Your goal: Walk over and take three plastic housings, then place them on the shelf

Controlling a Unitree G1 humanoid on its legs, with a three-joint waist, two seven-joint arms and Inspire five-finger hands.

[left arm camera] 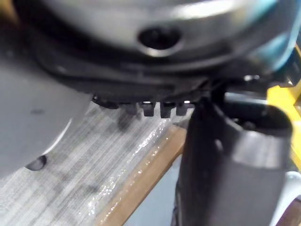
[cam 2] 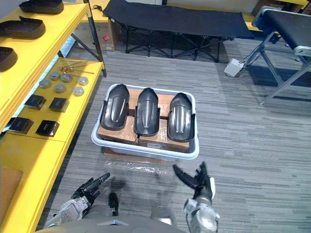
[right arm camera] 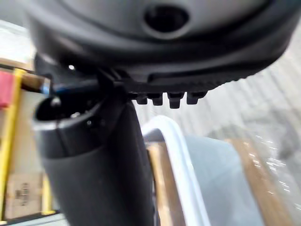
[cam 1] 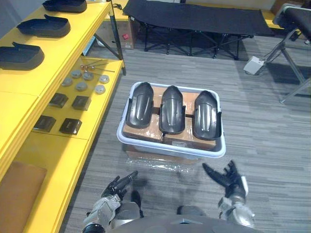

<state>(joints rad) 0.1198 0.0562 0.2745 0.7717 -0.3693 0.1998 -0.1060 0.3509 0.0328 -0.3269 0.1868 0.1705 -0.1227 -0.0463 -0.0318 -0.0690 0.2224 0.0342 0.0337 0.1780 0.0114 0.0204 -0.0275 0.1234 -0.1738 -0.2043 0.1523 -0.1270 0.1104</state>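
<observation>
Three dark plastic housings lie side by side on brown cardboard boxes in a pale tub [cam 1: 170,148] on the floor: a left housing [cam 1: 140,105], a middle housing [cam 1: 172,109] and a right housing [cam 1: 205,114]. My left hand [cam 1: 119,185] hovers low, short of the tub's near left corner, fingers straight and holding nothing. My right hand [cam 1: 227,178] is short of the near right corner, fingers spread and empty. The yellow shelf [cam 1: 73,43] runs along the left and carries three similar dark housings [cam 1: 19,55] on its top level.
The shelf's lower level holds small dark blocks [cam 1: 70,125], round metal discs [cam 1: 81,86] and thin rods. A black folding cot [cam 1: 194,19] stands at the back. A grey metal stand [cam 1: 291,58] and a white power box [cam 1: 253,64] sit at right. A wrapped cardboard box [cam 1: 160,162] lies under the tub.
</observation>
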